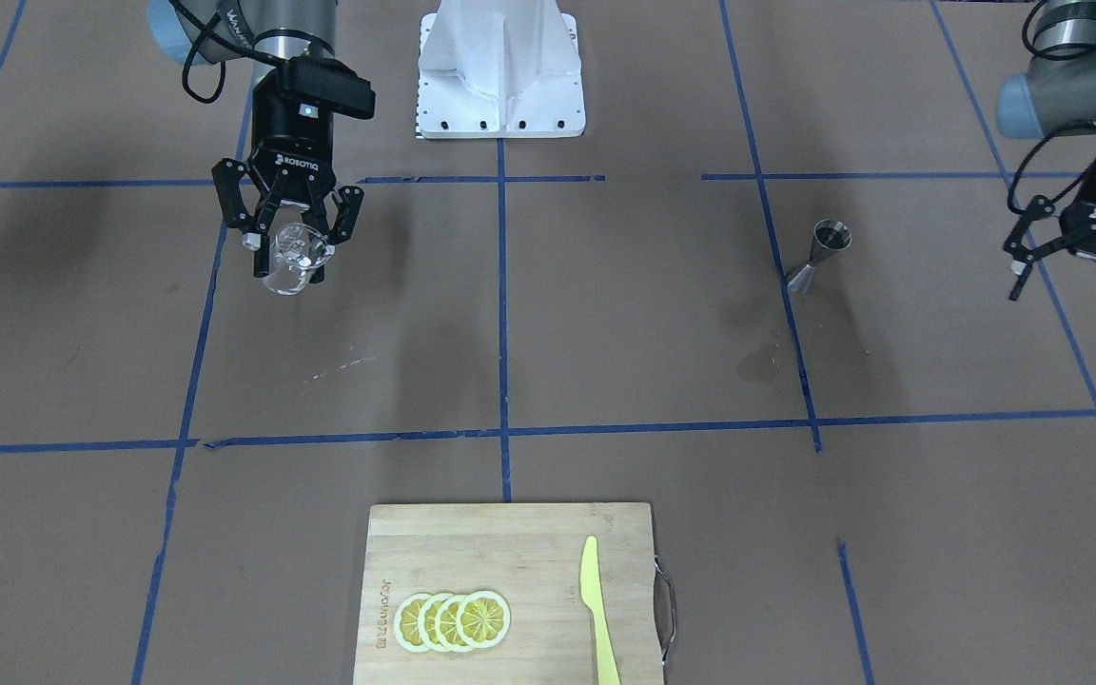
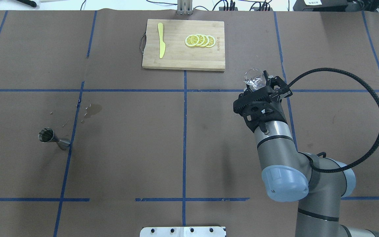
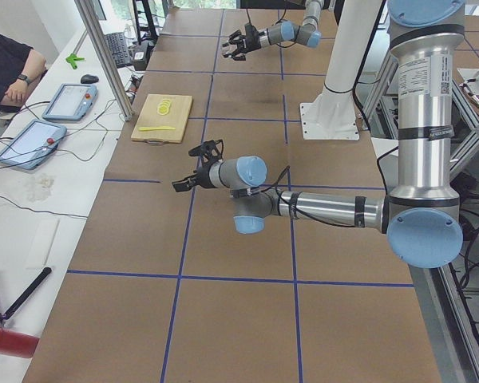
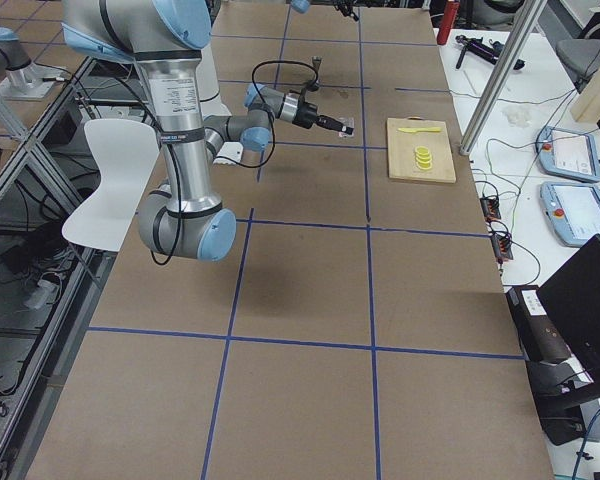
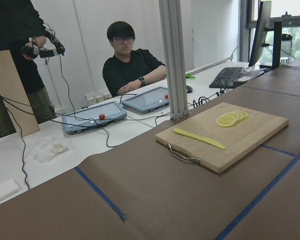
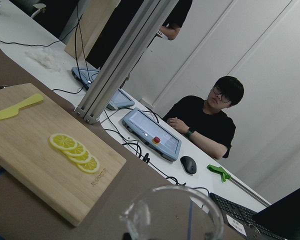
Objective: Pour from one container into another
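The small clear glass cup (image 1: 296,259) is held upright above the table, with my right gripper (image 1: 293,264) shut on its sides from a level wrist. Its rim (image 6: 175,215) fills the bottom of the right wrist view. From overhead the cup (image 2: 254,80) sits just past the right gripper (image 2: 259,88), near the cutting board's right corner. The steel jigger (image 1: 819,255) stands upright on the paper far across the table, also seen as the jigger (image 2: 54,138) at the overhead left. My left gripper (image 1: 1076,290) is moving, open and empty, well away from it.
A bamboo cutting board (image 2: 176,59) holds lemon slices (image 2: 200,40) and a yellow knife (image 2: 161,44). A damp stain (image 2: 94,109) lies near the jigger. The white robot base plate (image 1: 500,105) is at the middle of the table's near edge. A seated person (image 5: 130,65) and tablets (image 5: 92,116) are beyond the far edge.
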Motion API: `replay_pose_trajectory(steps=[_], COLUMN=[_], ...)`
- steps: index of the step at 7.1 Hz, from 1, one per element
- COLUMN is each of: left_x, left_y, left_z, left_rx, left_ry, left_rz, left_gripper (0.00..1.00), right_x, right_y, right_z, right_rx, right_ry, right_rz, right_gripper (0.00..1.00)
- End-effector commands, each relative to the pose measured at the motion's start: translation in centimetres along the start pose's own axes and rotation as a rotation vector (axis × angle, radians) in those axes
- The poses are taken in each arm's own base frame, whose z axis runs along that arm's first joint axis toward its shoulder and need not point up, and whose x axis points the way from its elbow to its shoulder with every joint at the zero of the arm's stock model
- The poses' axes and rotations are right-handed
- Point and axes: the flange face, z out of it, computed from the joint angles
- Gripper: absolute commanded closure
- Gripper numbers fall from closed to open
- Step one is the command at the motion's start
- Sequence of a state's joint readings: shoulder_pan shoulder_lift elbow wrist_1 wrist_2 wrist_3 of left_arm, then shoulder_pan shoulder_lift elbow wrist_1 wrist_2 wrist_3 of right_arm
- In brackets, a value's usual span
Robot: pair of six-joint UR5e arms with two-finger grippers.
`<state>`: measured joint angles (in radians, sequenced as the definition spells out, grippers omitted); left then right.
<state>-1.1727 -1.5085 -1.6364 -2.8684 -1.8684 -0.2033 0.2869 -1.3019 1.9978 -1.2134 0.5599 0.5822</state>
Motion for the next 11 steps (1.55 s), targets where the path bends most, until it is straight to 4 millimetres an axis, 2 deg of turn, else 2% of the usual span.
replay_pose_trajectory(steps=[1, 3, 4, 5, 6, 7, 8, 9, 10, 11], left_x=[-5.5, -8.9, -10.5, -11.2, -11.8, -12.0, -12.6, -13.6, -13.5, -13.8], left_y=[0.1, 2.7, 2.6, 2.6, 3.3, 5.1, 5.8, 7.9, 9.3, 10.7], left_z=[-0.7, -2.6, -2.9, -2.5, -2.7, -1.4, -1.1, -1.4, -1.6, -3.0], left_rx=[-0.137, -0.166, -0.189, -0.229, -0.263, -0.442, -0.601, -0.736, -0.847, -0.865], left_ry=[-0.091, -0.165, -0.203, -0.232, -0.245, -0.216, -0.166, -0.106, -0.049, 0.032], left_rz=[0.05, -0.062, -0.134, -0.265, -0.294, -0.382, -0.423, -0.419, -0.492, -0.574], left_gripper=[0.0, 0.0, 0.0, 0.0, 0.0, 0.0, 0.0, 0.0, 0.0, 0.0], right_x=[-0.1, -0.1, -0.1, 0.0, -0.1, 0.0, 0.0, 0.0, 0.0, -0.1], right_y=[0.1, 0.1, 0.1, 0.0, 0.0, 0.0, 0.0, -0.1, -0.2, -0.1], right_z=[0.0, 0.0, 0.0, -0.1, -0.1, -0.1, -0.1, -0.1, -0.2, -0.2], right_rx=[-0.001, -0.001, -0.001, 0.0, 0.0, 0.0, 0.0, 0.001, 0.003, 0.002], right_ry=[-0.001, -0.001, -0.001, -0.002, -0.003, -0.002, -0.002, -0.003, -0.003, -0.004], right_rz=[0.0, 0.01, 0.012, 0.014, 0.02, 0.021, 0.027, 0.04, 0.043, 0.041], right_gripper=[1.0, 1.0, 1.0, 1.0, 1.0, 1.0, 1.0, 1.0, 1.0, 1.0])
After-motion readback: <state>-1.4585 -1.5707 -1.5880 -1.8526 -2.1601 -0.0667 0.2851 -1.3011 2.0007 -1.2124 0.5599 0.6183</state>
